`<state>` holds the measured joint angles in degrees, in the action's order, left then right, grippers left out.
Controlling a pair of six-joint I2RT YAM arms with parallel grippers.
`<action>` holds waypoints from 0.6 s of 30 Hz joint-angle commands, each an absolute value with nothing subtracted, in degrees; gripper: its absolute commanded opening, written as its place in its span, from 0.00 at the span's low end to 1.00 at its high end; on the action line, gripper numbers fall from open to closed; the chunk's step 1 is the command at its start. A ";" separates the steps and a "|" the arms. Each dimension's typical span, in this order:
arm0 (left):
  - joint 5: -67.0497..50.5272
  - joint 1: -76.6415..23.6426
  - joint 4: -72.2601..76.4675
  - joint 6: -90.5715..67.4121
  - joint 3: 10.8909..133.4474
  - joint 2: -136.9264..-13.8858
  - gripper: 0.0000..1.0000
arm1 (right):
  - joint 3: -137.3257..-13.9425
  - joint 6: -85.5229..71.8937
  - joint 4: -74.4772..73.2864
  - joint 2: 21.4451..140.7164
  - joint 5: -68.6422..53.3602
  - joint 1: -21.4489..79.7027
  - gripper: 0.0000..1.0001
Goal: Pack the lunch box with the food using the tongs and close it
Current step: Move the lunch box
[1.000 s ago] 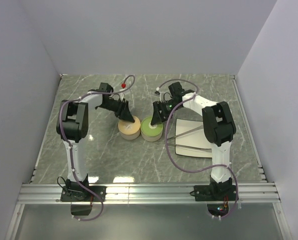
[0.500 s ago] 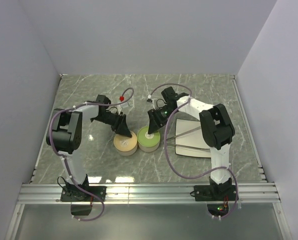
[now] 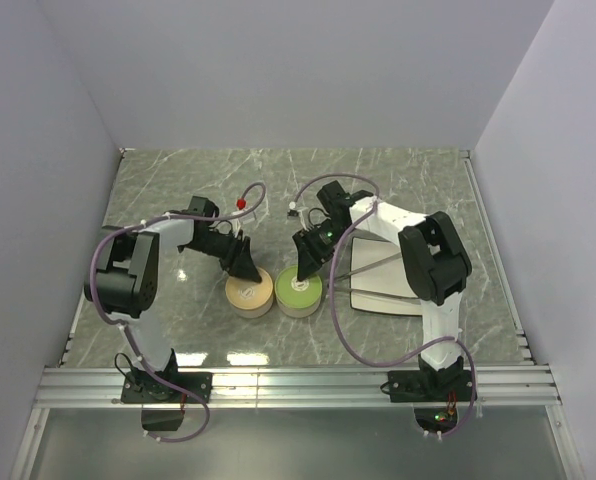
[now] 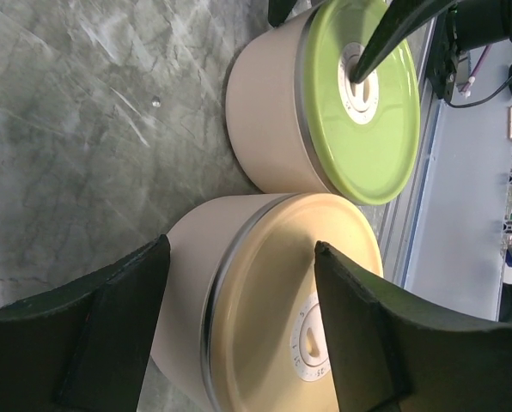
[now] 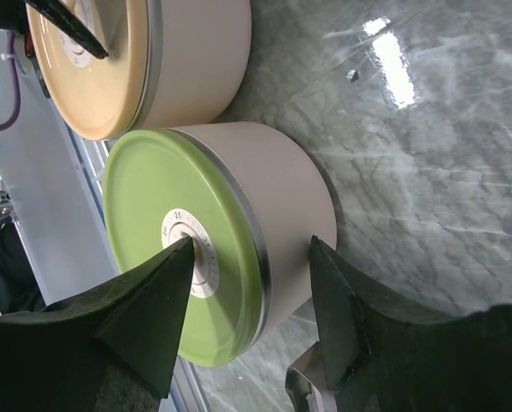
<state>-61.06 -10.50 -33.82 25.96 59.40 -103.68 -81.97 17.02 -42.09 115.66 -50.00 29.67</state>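
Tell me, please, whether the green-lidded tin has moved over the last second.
Yes. The green-lidded tin has slid toward the near side: measured against the white tray, it went from beside the far half to beside the near half.

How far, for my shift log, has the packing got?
Done: nothing visible; the yellow-lidded tin and green-lidded tin sit closed. In hand: the left gripper straddles the yellow tin's rim, the right gripper the green one's. Left: the tongs lie untouched on the white tray; no food in view.

High rear overview; close wrist views, both with green-lidded tin (image 4: 359,146)
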 commanded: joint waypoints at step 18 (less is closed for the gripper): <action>-57.92 -10.55 -31.90 20.30 66.35 -95.72 0.93 | -88.14 13.89 -42.44 109.25 -45.70 29.98 0.79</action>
